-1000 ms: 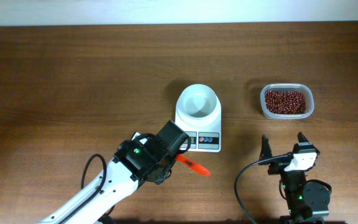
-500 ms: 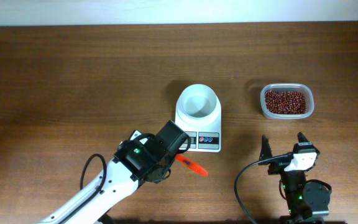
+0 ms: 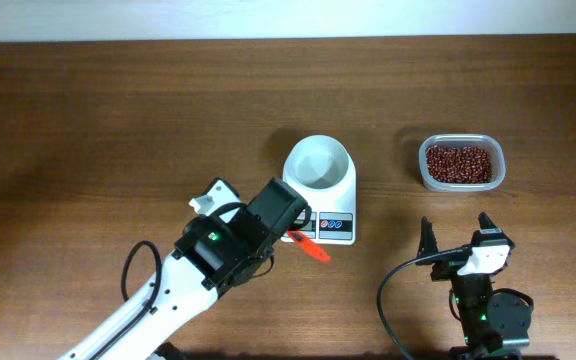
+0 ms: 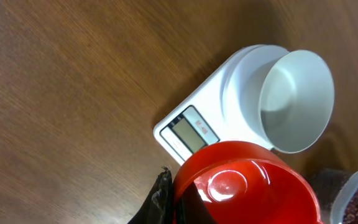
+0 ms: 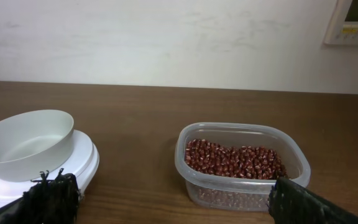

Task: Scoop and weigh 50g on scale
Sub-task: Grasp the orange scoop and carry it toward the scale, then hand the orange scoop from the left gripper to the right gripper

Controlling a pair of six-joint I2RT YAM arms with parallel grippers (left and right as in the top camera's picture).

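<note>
Scale (image 3: 334, 226) bowl (image 3: 319, 162) empty; L pincer (image 3: 288, 235) grips scoop (image 3: 311, 248) (R pincer (image 3: 456, 232) agape)

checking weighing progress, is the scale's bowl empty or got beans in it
Empty: the bowl shows a bare white inside in every view. The beans sit in the clear tub.

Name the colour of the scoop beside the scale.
The scoop is bright red, which shows best in the left wrist view.
</note>
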